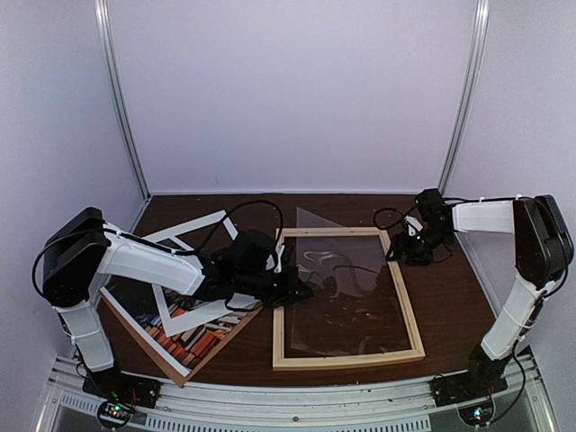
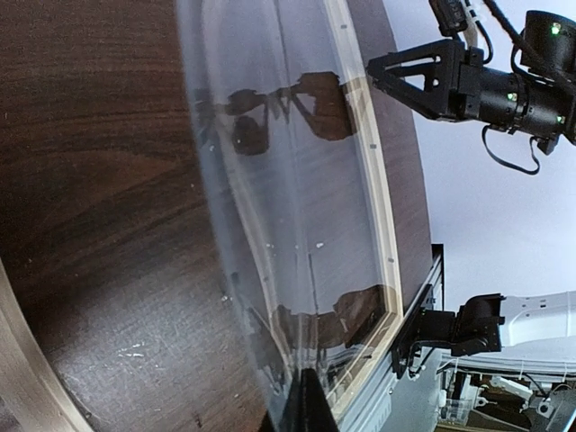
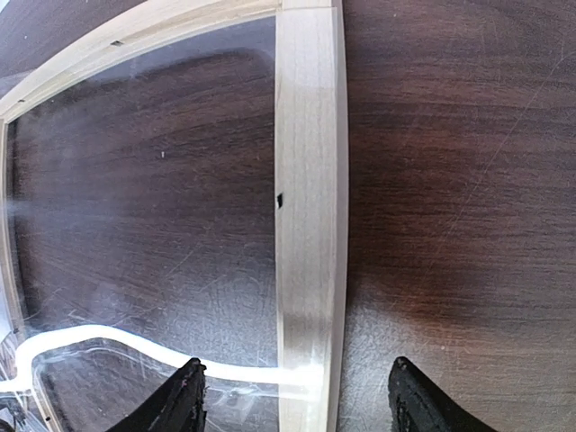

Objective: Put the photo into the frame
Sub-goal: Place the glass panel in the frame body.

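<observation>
Jaws of the left gripper (image 1: 301,292) are pinched shut on the near-left edge of a clear pane (image 1: 346,270), which tilts up out of the frame (image 1: 346,360) so that its far corner juts past the frame's far rail. The frame lies flat in the middle of the dark wooden table (image 1: 450,306). The photo (image 1: 202,340) is outside it, well to the left, lying face up on a brown backing board (image 1: 153,351). A white mat (image 1: 184,229) lies askew on top, and only the striped books at the photo's near edge show clearly. The right gripper (image 1: 402,254) hangs over the frame's far-right corner, and its fingers (image 3: 184,400) are spread wide to either side of the right rail, holding nothing. Whether they touch the wood cannot be told.
</observation>
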### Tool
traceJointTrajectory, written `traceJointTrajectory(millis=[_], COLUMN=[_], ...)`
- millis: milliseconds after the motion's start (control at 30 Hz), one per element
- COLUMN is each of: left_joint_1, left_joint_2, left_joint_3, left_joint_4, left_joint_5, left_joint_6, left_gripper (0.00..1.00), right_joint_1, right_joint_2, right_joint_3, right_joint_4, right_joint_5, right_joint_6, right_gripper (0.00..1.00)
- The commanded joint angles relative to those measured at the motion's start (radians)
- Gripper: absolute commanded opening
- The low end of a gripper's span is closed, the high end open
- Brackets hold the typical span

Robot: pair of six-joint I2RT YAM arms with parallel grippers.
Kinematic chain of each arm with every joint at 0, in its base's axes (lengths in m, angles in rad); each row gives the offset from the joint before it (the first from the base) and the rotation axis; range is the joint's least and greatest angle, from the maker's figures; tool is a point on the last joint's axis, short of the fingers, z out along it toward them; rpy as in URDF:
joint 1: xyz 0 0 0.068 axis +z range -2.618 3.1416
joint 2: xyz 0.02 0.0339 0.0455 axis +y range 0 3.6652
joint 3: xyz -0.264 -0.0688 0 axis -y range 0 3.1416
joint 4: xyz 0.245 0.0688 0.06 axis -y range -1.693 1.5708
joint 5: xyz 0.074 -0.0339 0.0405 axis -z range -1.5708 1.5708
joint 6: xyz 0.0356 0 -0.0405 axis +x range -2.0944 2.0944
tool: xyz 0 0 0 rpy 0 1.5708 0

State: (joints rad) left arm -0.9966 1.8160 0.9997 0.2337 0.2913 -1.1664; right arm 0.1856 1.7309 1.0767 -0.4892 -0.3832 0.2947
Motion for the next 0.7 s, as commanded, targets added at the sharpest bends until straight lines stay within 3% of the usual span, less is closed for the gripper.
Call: traceJointTrajectory(millis=[0,333,667], left_joint_1=[-0.005,-0.004,-0.005], left_joint_2=[-0.050,-0.021,-0.016], left_joint_3=[-0.030,-0.039,-0.024], left_joint_4=[0.082,0.146,0.111], left_joint_5=[-0.044,-0.071,-0.080], left_joint_6=[-0.003,-0.043,-0.027], left_gripper=[0.00,0.00,0.00], right_joint_1=[0.003,0.003,0.002], right_joint_2=[-0.024,-0.034,-0.039], right_joint_3=[0.026,0.028,0.028], right_joint_4=[-0.019,-0.027,-0.031], right_joint_5=[0.029,0.025,0.025], right_joint_6=[-0.008,-0.009,-0.011], right_gripper=[0.69,0.69,0.69])
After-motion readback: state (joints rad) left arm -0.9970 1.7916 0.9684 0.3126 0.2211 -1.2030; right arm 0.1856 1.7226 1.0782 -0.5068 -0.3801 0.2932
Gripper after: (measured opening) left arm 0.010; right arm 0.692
